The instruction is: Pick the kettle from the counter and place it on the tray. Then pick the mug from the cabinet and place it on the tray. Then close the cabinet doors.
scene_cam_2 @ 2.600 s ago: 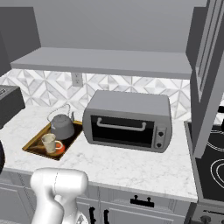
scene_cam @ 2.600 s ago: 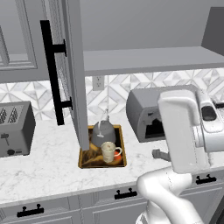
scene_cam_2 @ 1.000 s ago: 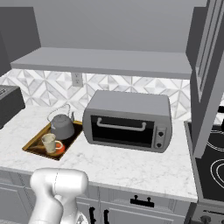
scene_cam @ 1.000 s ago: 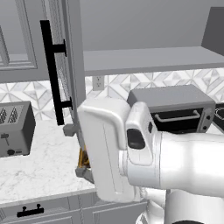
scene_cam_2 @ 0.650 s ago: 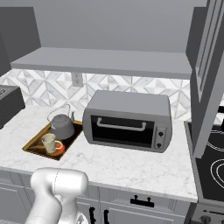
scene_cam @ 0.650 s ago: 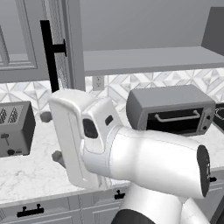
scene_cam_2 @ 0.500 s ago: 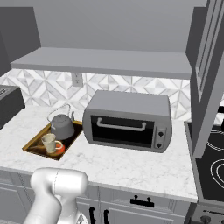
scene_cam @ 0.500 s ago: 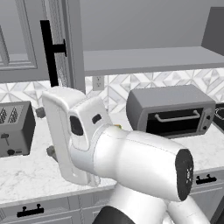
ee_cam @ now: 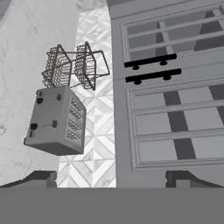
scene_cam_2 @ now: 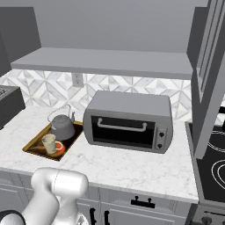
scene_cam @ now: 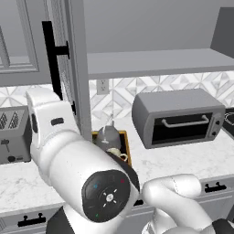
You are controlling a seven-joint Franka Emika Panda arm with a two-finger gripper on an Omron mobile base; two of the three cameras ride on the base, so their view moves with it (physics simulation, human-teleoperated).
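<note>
Looking along the hand, the gripper (ee_cam: 111,177) has its two dark tips far apart, one at each bottom corner, and nothing sits between them. It is open and holds nothing. Past the tips there is a toaster (ee_cam: 56,120) with slots on its top, a wire basket (ee_cam: 74,66) beside it, and two shut grey doors with short black handles (ee_cam: 148,68) close together.

From behind on the left, the big white arm (scene_cam: 77,169) bends low in front of the counter (scene_cam: 183,153). Just behind the arm is the tray (scene_cam: 124,145) with the yellow rim. The kettle (scene_cam: 108,135) sits on the tray, and the mug (scene_cam: 119,155) peeks out right next to it. A tall cabinet door (scene_cam: 73,68) stands open above the tray, with its long black handle (scene_cam: 52,57) on the side. The cabinet (scene_cam: 151,61) shelf is bare grey.

From the right side, the tray (scene_cam_2: 33,144) lies on the counter (scene_cam_2: 132,165) with the kettle (scene_cam_2: 62,125) at the back and the mug (scene_cam_2: 49,143) at the front. A big grey toaster oven (scene_cam_2: 127,121) stands just beside the tray. Another open cabinet door (scene_cam_2: 211,79) hangs at the right.
</note>
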